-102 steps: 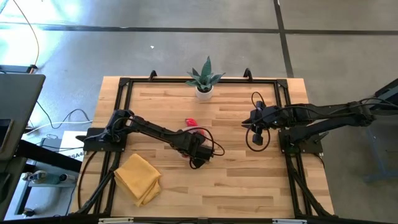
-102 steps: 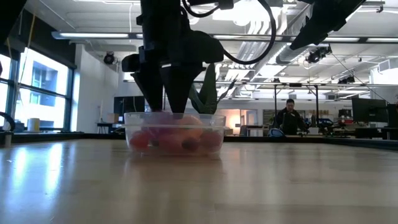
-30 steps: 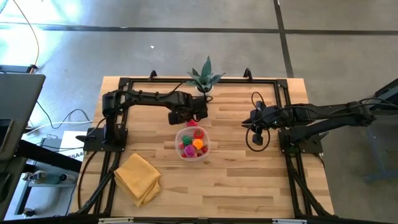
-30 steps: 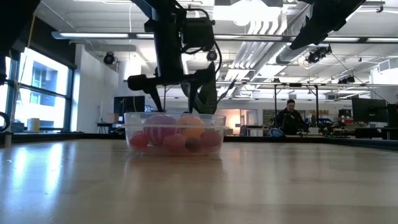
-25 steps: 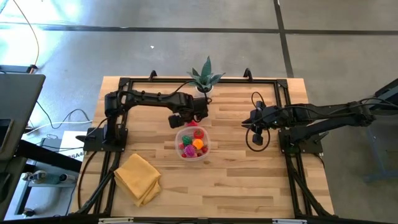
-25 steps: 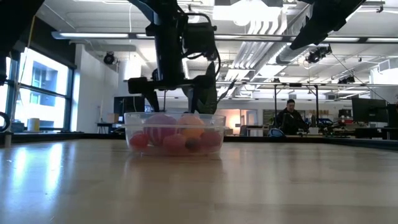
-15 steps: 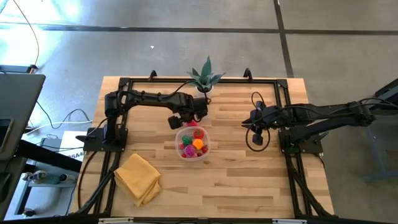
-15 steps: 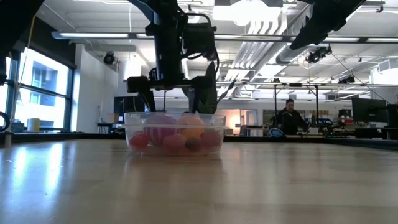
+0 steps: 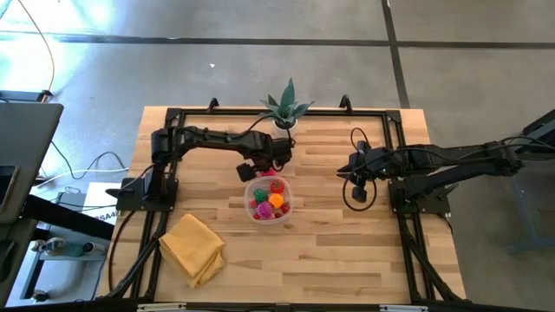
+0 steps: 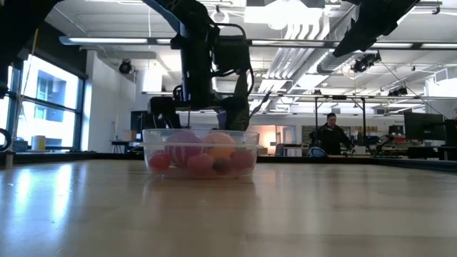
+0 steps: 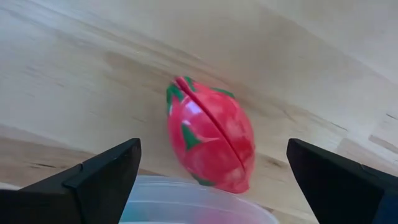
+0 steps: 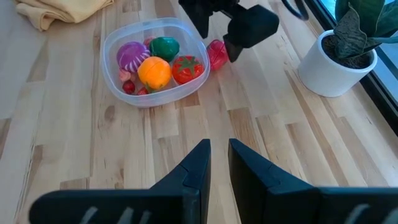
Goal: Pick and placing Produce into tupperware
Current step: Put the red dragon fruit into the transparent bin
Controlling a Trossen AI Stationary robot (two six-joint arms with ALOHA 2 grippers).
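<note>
The tupperware (image 9: 251, 191) is a round clear tub with a whitish rim, standing mid-table. It holds several toy produce pieces: magenta, green, orange and red (image 12: 152, 62). One pink-red toy fruit with green flecks (image 11: 211, 140) lies on the wood, touching the tub's far wall. My left gripper (image 9: 265, 166) hangs open just above it, with one finger on each side and touching nothing. My right gripper (image 9: 354, 178) waits slightly open over the table's right part.
A spiky green plant in a white pot (image 9: 284, 113) stands at the far edge, just behind my left gripper. A folded yellow cloth (image 9: 192, 247) lies near the left front. A black frame (image 9: 399, 139) borders the table. A person (image 10: 330, 135) sits far off in the room.
My left gripper has come down behind the tub toward the pink-red fruit, staying open. The tub and its contents have kept still.
</note>
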